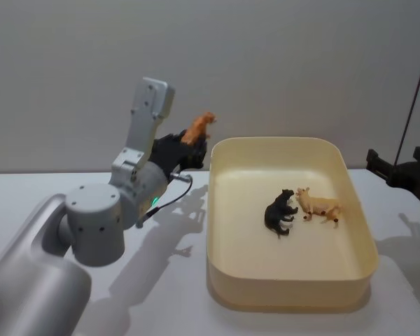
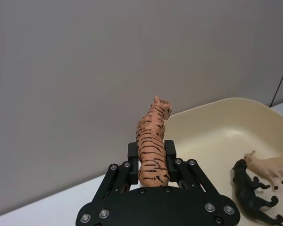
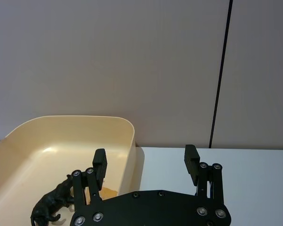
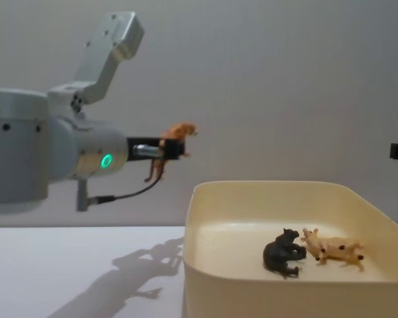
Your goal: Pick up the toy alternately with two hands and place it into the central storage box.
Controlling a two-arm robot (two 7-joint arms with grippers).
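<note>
The left gripper (image 2: pixel 151 157) is held raised above the white surface (image 1: pixel 154 280), just beside the far-left corner of the central storage box (image 1: pixel 220 280), on its outer side. Its jaws are clenched on a toy tiger (image 2: pixel 152 141), orange with black stripes. The tiger is gripped around its hind part, with the body and head projecting forward beyond the fingertips (image 2: pixel 133 151), toward the box rim. In the chest view the tiger (image 4: pixel 172 149) is seen level with the jaws and higher than the box (image 4: pixel 205 218), with its legs hanging below the fingers. The silver-grey left arm (image 1: pixel 91 224) is seen in the head view with a green light at its wrist.

The right gripper (image 3: pixel 146 162) is held at the opposite side of the box, outside the wall. Its jaws are released, with a wide gap between the two fingers (image 3: pixel 100 162) and nothing between them. In the head view the right gripper (image 1: pixel 399 171) is seen at the frame edge, above the surface.

Inside the cream-yellow box two more figures are lying on the floor: a black panther (image 1: pixel 280 212) and a tan lioness (image 1: pixel 320 205), close together with their heads nearly touching. Both are well below and ahead of the left jaws. From the right wrist view the panther (image 3: pixel 52 205) is seen near the left finger, beneath it, inside the box (image 3: pixel 85 129).
</note>
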